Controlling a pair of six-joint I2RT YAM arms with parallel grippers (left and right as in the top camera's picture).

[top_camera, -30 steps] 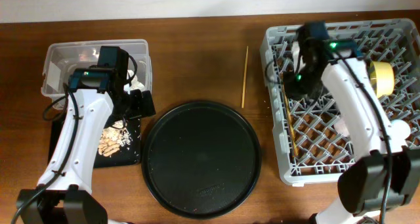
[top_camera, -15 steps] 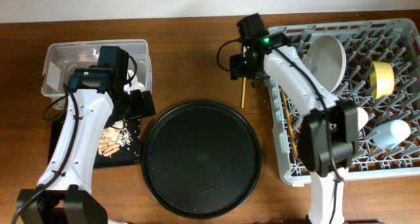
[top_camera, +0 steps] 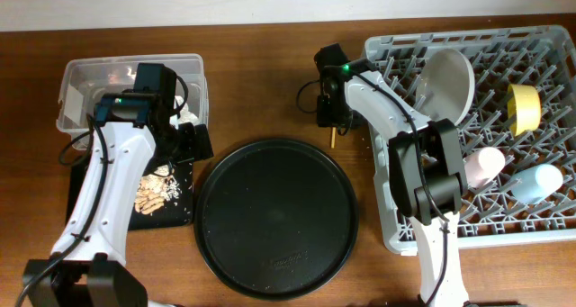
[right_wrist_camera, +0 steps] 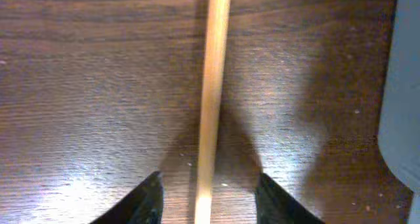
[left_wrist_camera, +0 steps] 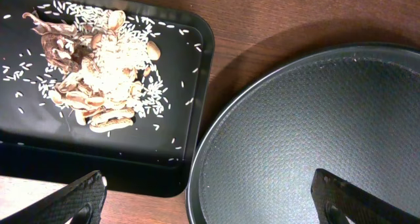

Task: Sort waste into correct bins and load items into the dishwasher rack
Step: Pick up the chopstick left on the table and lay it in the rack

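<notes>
Right claw (right_wrist_camera: pixel 209 195) moved off rack (top_camera: pixel 380 212), now over chopstick (right_wrist_camera: pixel 214 79) | jaws spread, gripping nothing (straddling it) | chopstick lies front-to-back

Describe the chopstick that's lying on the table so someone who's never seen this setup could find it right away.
Find the big grey dishwasher rack on the right, then the strip of bare table beside its left wall, just beyond the round black tray. The chopstick lies flat there, under the open right gripper that straddles it. It is the only thin, pale wooden stick on the table.
</notes>
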